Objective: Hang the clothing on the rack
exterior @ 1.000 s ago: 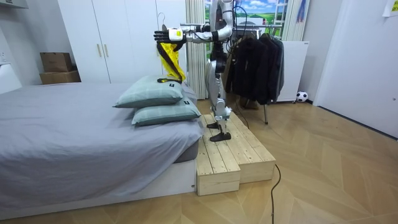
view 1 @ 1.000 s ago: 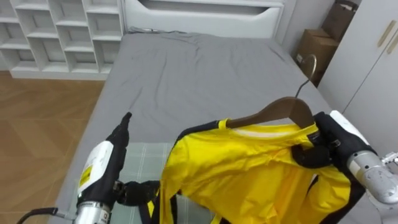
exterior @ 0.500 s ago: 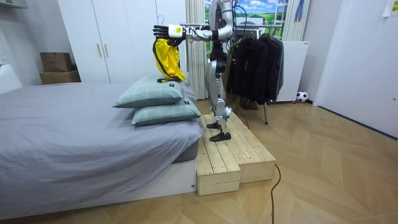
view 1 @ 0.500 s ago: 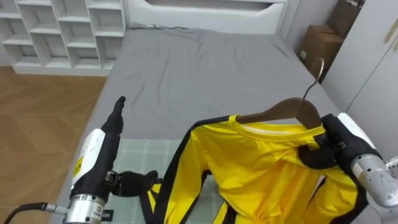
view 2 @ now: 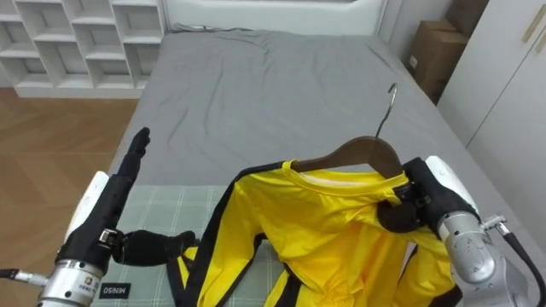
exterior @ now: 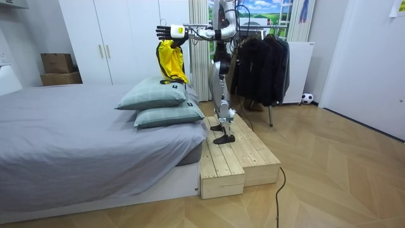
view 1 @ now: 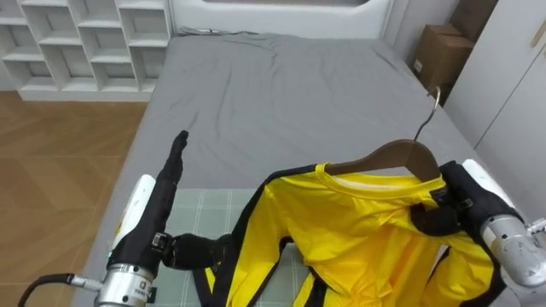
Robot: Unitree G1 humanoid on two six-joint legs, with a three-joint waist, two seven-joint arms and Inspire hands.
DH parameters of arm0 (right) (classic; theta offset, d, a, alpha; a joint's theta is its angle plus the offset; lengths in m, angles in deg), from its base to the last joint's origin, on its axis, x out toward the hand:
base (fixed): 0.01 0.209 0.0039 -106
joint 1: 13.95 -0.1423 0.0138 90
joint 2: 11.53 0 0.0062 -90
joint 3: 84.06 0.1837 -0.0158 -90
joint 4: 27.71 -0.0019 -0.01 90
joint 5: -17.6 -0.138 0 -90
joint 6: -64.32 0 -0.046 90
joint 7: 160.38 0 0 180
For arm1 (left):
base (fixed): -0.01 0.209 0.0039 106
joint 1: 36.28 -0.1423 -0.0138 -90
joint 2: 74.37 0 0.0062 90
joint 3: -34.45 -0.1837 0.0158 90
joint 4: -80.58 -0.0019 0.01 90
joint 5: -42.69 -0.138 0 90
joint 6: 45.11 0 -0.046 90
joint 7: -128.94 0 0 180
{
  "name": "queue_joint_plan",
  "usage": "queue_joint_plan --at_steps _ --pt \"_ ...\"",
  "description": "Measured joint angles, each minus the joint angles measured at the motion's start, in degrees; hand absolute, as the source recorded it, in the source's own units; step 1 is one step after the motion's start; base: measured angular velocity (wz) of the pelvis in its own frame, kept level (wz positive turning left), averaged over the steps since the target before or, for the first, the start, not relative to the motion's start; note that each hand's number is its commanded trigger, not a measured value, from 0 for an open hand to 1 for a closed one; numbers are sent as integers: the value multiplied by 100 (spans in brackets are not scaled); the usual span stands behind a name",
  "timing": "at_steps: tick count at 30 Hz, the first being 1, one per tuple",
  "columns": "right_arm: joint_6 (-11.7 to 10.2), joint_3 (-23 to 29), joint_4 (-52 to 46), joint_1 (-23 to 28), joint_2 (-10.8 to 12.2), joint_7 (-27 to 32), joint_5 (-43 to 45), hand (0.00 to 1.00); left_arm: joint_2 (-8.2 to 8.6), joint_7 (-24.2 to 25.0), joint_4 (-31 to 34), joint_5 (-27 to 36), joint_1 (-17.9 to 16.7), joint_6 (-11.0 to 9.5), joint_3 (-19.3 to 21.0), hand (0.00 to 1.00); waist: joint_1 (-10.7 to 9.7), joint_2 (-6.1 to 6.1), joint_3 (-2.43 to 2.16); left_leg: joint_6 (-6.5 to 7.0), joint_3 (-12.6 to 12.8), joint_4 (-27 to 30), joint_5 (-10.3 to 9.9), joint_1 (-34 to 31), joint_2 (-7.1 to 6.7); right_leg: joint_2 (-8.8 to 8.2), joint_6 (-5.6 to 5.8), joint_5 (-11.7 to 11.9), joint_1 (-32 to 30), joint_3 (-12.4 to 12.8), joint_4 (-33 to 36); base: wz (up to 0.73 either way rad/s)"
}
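At about the same height as a second ago, the shirt point(view 1: 358, 230) now hangs over the pillow point(view 1: 196, 205), with more of its body spread out below the hanger point(view 1: 392, 158). The right hand point(view 1: 444, 213) has its fingers curled tight round the hanger's near end, cloth bunched under them. The left hand point(view 1: 158, 217) is flat, fingers straight and pointing away over the bed point(view 1: 256, 94). Its thumb reaches sideways toward the shirt's black edge and holds nothing.

The main risk is probably the shirt sliding off. The hanger is gripped at one end only, so any tilt could let the smooth cloth run down the free arm. The hook point(view 1: 431, 107) above the right hand is thin wire, and a twist of the wrist could make it miss the rail. The rack point(exterior: 262, 60) stands behind the robot, on the far side of its body from both hands, so it must turn on the narrow platform point(exterior: 231, 152).

The shirt looks glossy and creased, yellow with black trim. The hanger is dark curved wood. The bed is grey, lightly wrinkled cloth, and the pillow is a pale green check.
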Motion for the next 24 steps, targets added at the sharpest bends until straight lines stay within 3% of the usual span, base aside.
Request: queue_joint_plan --at_steps 9,12,19,24 --pt "50 19 -398 7 -37 60 783 100 20 -144 -673 -79 -148 5 701 0 51 29 -21 0 50 -4 0 21 2 5 0 0 -21 12 31 -2" --pt "63 19 -942 69 -112 60 977 100 52 -296 -1170 -78 -376 24 977 0 72 39 -62 -1 82 -21 1 91 4 10 0 0 22 11 30 -6" --pt "162 18 -1878 532 -186 66 1105 100 47 -847 -2567 -20 -460 35 1087 0 95 -8 -103 -1 59 -100 1 264 3 16 0 0 163 21 21 0" --pt "242 17 -2834 1018 -206 47 1105 100 55 -1090 -3181 96 -751 133 1222 0 142 -19 -112 -3 185 -183 -1 311 12 50 -1 1 145 205 2 -14"
